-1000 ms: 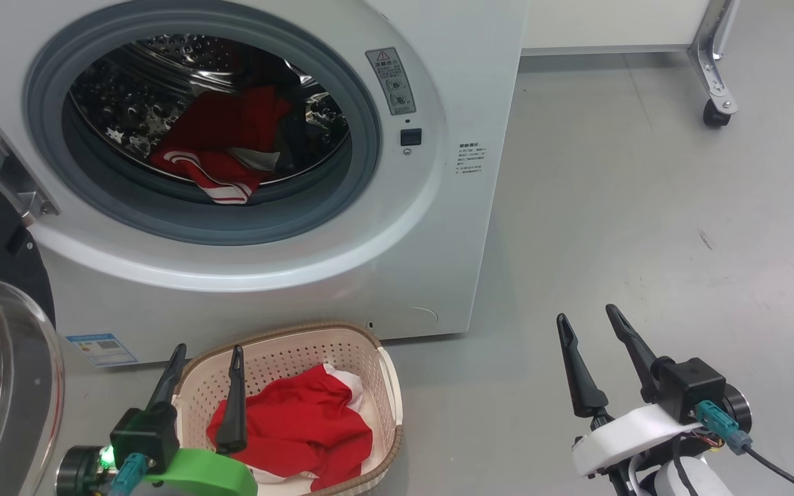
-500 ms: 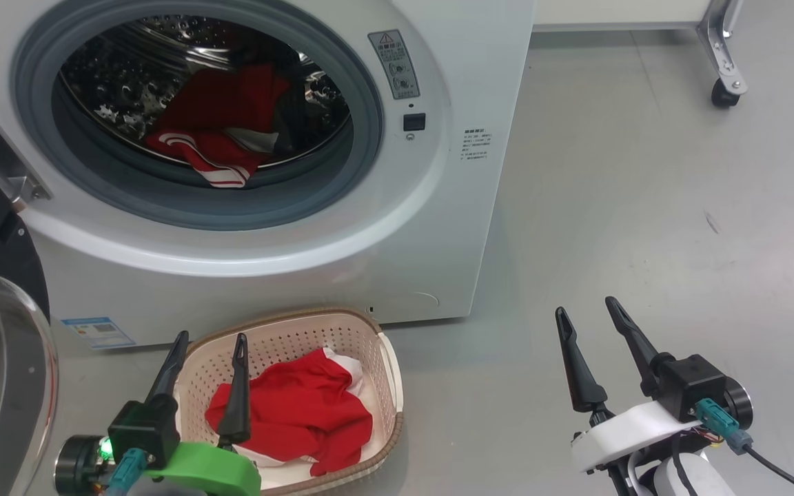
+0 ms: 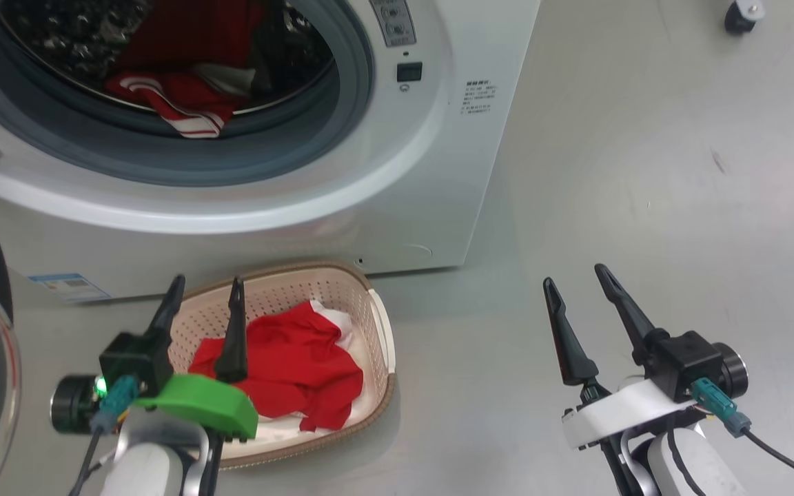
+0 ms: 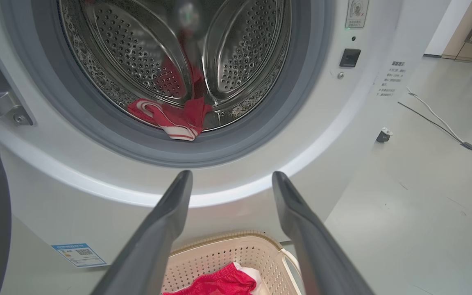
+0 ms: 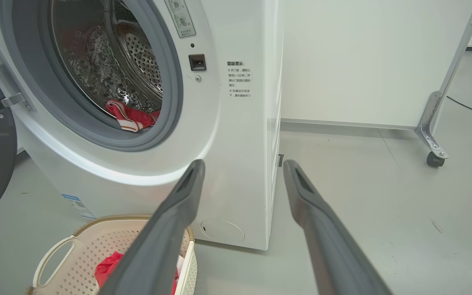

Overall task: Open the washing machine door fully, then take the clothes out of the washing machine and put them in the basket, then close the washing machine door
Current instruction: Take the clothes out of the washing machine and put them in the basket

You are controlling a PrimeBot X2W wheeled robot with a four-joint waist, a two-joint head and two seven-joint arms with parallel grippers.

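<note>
The head camera has tilted down, both grippers moved slightly: left end effector [image 3: 207, 280] and right end effector [image 3: 574, 274] both spread empty, one red garment [image 3: 287, 365] in the basket [image 3: 389, 344], remaining clothes [image 3: 176, 110] still inside the washing machine [image 3: 404, 172], so unloading looks half done.

The head camera has tilted downward, so everything rides higher in its view. The big white front-loading washing machine [image 3: 404, 207] is now cut off across its steel drum [image 3: 59, 41], the cream perforated plastic basket [image 3: 384, 331] sits nearer mid-frame, and a pale forearm [image 3: 142, 472] has appeared beneath the left gripper [image 3: 206, 280].
</note>
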